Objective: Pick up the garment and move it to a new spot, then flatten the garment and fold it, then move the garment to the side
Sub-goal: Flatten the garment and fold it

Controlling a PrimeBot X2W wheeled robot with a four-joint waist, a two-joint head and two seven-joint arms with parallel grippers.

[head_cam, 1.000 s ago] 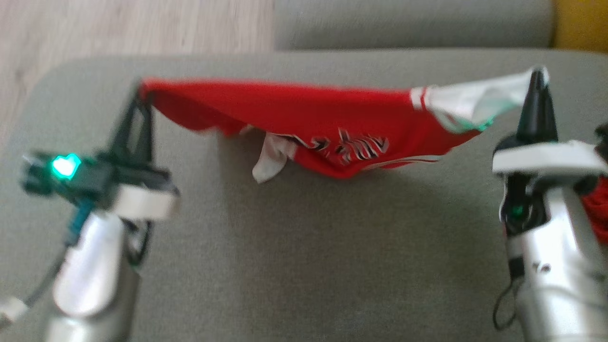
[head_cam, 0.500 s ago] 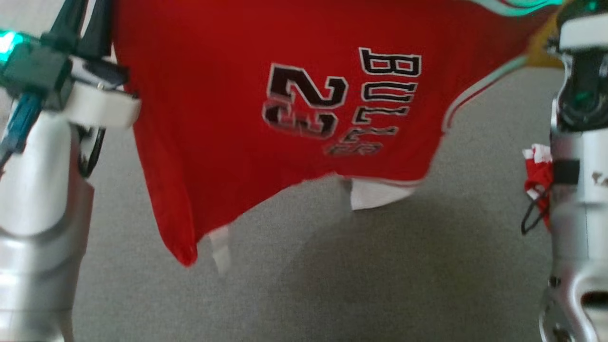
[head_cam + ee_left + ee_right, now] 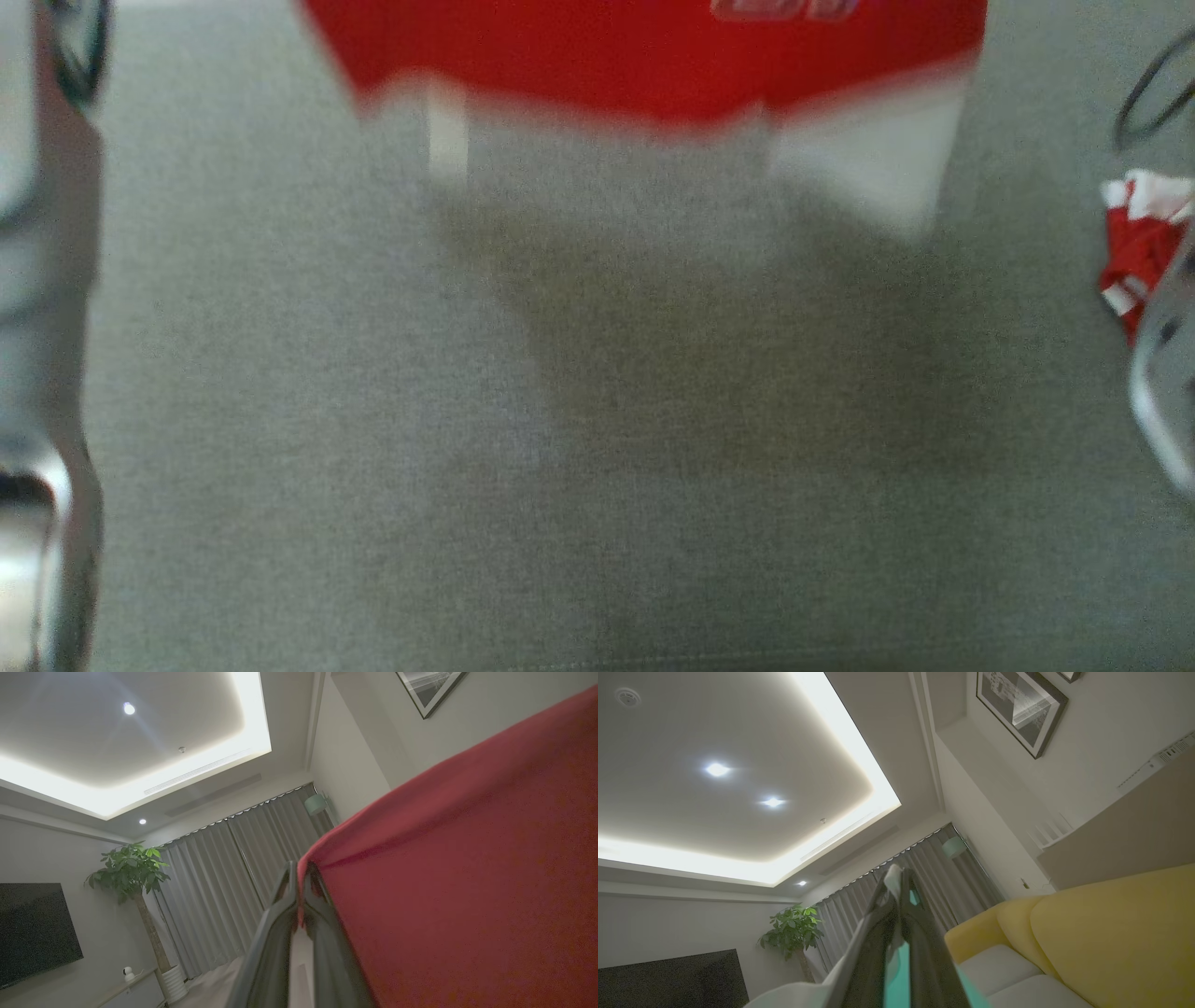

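Head view, heavily blurred: one red garment [image 3: 653,56] hangs in the air at the top of the frame, above a grey cushion [image 3: 467,420] that carries its shadow. Its upper part is cut off by the frame edge, and two white pieces dangle below its red hem. One pale left forearm [image 3: 37,280] runs up the left edge and one pale right forearm [image 3: 1162,373] sits at the right edge, both cropped so that no fingers appear here. Just beside the right forearm lies one small red and white scrap of cloth [image 3: 1134,243], too blurred to identify. Left wrist view: the left gripper [image 3: 299,872] points up toward the ceiling, its two dark fingers pressed together on a corner of the garment, which spreads across the right half of the frame. Behind it are one potted plant [image 3: 133,868], grey curtains [image 3: 224,882], one dark television [image 3: 32,928] cut off at the left, and one framed picture [image 3: 430,690] cropped at the top. Right wrist view: the right gripper [image 3: 899,879] also points upward, its two fingers closed on a pale, teal-edged part of the garment; most of the cloth is hidden below the frame. A yellow sofa [image 3: 1111,933] fills the lower right corner.
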